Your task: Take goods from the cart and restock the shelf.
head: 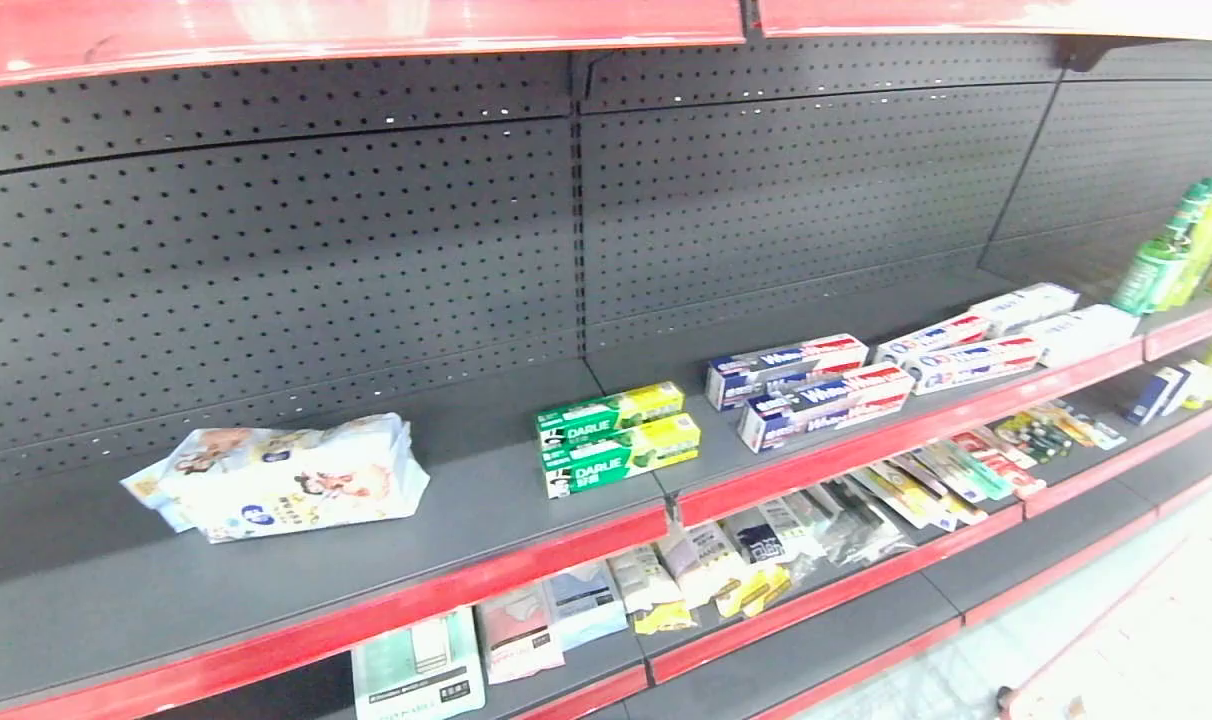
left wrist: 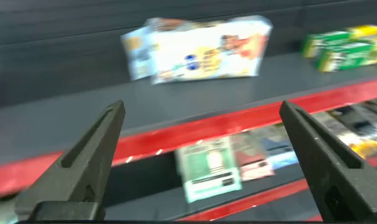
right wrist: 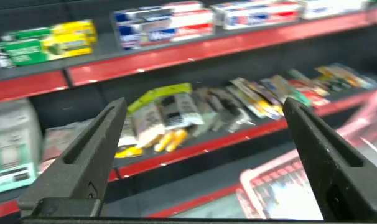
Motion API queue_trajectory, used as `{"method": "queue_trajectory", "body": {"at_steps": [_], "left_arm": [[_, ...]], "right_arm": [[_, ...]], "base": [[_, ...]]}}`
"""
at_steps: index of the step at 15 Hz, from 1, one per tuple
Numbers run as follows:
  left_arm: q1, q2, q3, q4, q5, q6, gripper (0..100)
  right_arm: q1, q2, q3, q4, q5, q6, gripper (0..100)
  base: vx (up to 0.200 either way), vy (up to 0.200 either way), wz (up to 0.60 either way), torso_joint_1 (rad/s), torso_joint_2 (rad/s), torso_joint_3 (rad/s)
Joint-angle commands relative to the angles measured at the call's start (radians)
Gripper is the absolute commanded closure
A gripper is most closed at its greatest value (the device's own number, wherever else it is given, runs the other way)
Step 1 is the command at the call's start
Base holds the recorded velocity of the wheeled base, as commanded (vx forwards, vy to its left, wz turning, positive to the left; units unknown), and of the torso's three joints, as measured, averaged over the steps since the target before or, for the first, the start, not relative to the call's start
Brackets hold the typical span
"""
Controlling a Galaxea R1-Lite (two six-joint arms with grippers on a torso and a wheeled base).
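The left gripper hangs in front of the shelf with its jaws spread wide and nothing between them. It faces the white pack, which stands on its long edge at the left of the shelf, well apart from the other goods. That probably means the pack was set down loosely rather than lined up.

To its right, two green boxes sit side by side near the front edge. Next come blue and red boxes and then white boxes, all long side forward in rows, likely so the fronts face shoppers.

The right gripper is also wide open and empty. It is lower down, facing the packets lying on the shelf below. Past them a pink wire rim shows, which I take to be the cart. Its contents are too blurred to name, so I cannot tell which goods are left to take.

At the far right, green bottles are cut off by the edge of the view.
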Motion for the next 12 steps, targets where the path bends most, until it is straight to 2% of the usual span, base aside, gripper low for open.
{"method": "queue_trajectory", "body": {"at_steps": [1, 12], "left_arm": [[0.001, 0.001, 0.000, 0.000, 0.000, 0.000, 0], [0.001, 0.001, 0.000, 0.000, 0.000, 0.000, 0]], "right_arm": [[0.000, 0.000, 0.000, 0.000, 0.000, 0.000, 0], [0.000, 0.000, 0.000, 0.000, 0.002, 0.000, 0]], "base": [[0.000, 0.000, -0.60, 0.002, 0.01, -0.002], [0.000, 0.000, -0.60, 0.002, 0.00, 0.003]]}}
